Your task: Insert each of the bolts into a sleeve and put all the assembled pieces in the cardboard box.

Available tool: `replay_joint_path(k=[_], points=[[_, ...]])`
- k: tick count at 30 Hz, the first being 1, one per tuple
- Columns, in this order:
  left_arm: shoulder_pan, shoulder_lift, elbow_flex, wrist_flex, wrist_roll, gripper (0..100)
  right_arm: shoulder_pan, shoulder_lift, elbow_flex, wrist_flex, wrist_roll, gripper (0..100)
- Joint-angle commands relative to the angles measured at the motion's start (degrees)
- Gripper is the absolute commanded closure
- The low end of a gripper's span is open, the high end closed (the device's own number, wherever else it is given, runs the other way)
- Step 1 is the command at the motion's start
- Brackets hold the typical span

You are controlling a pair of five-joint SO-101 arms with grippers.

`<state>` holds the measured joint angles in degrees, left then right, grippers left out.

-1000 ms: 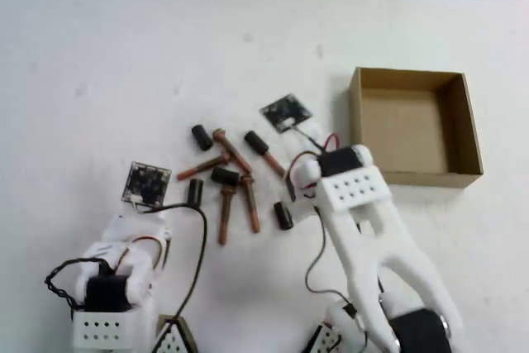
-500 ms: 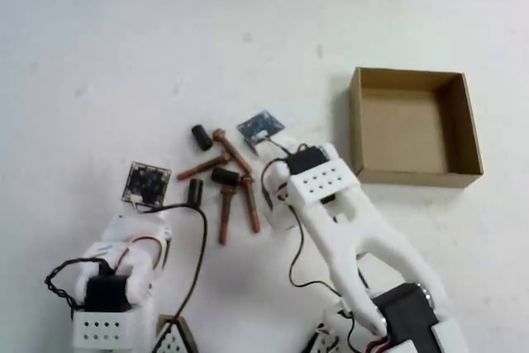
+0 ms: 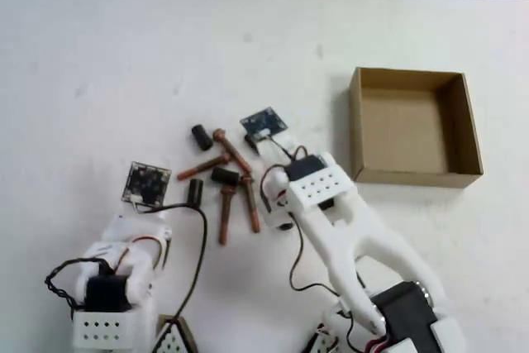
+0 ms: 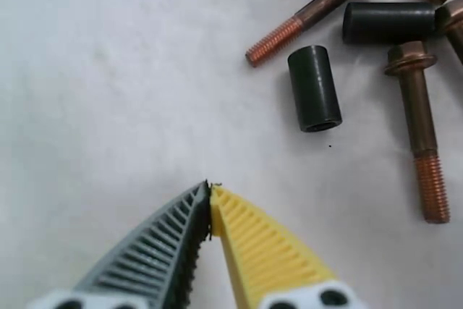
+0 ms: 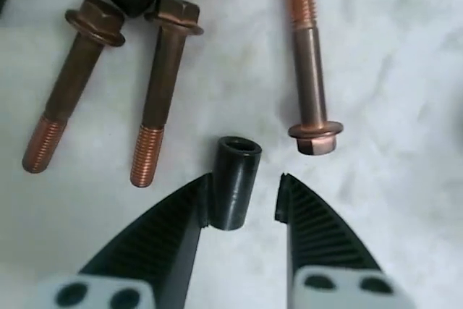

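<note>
After I swung it from the box (image 3: 411, 176) to the bolts (image 5: 163, 85), my right claw (image 5: 244, 182) straddles a sleeve (image 5: 236, 168), narrowly open, ready to grip; left claw (image 4: 210, 197) sits closed.

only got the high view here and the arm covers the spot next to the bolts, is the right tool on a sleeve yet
Observer: Not gripped. The right tool is open, with a black sleeve between its fingers, against one finger and with a gap to the other.
Operator: sleeve standing or flat
Observer: Flat on the table, with its open end facing away from the tool.
Operator: and the other arm
Observer: The left tool is shut on nothing, and its tips are over bare table, short of a second sleeve.
</note>
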<state>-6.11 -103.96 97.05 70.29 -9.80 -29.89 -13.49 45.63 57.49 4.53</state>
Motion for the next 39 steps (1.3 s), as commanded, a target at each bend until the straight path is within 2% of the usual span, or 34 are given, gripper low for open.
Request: replay_joint_path(k=[1,8,14,23,32,35,39], points=[[-0.75,-0.40,0.00,-1.14,0.35,98,-0.57,-0.22,1.58,-4.26,-0.62,89.9],[-0.75,-0.40,0.00,-1.14,0.35,98,-0.66,-0.13,3.25,-5.58,-0.62,90.0],[-0.75,-0.40,0.00,-1.05,0.35,98,-4.53,-0.22,7.82,-10.07,-0.62,90.0],[-0.75,-0.40,0.00,-0.97,0.35,98,-4.79,3.56,8.79,-11.21,-0.09,90.0],[-0.75,-0.40,0.00,-0.88,0.35,98,-4.18,11.21,1.23,-5.85,0.09,91.3],[-0.75,-0.40,0.00,-0.88,0.35,98,-2.51,11.21,0.44,-5.85,5.27,98.3],[-0.75,-0.40,0.00,-0.88,0.35,98,0.75,11.21,0.09,-5.67,9.14,97.5]])
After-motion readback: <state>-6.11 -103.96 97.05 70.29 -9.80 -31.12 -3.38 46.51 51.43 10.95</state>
